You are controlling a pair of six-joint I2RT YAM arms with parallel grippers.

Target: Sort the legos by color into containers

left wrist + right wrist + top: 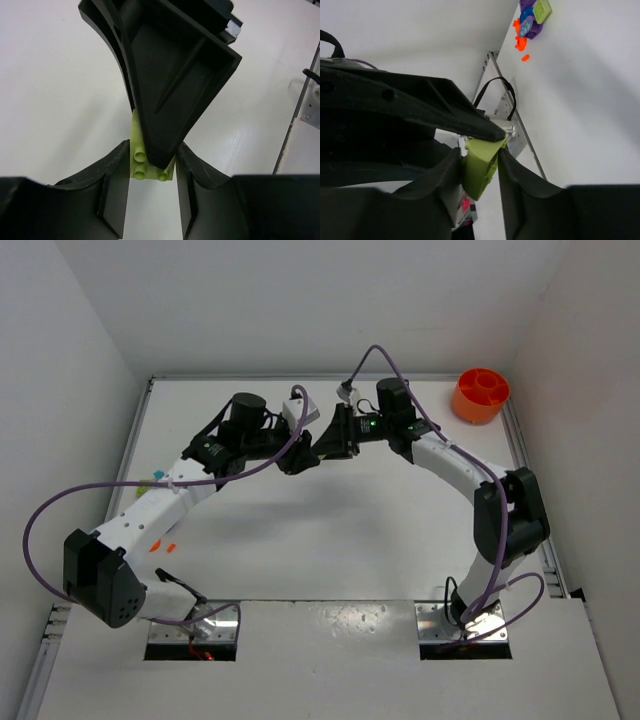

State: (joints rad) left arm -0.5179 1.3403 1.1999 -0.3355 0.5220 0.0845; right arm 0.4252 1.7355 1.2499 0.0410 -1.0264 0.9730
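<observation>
A yellow-green lego brick (137, 169) sits between my left gripper's (152, 146) fingers, studs toward the camera. A finger (175, 75) of my right gripper lies over it. In the right wrist view the same brick (480, 170) is pinched between my right gripper's (479, 152) fingers, with a left finger (420, 110) on top. In the top view the two grippers (300, 458) (326, 444) meet tip to tip above the table's middle and hide the brick. The orange tub (481, 394) stands at the far right corner, far from both.
Loose legos lie at the table's left: cyan ones (158, 476) under the left arm and small orange ones (160, 545). The right wrist view shows a purple, blue and green cluster (532, 17) with orange bits (520, 42). White walls enclose the table.
</observation>
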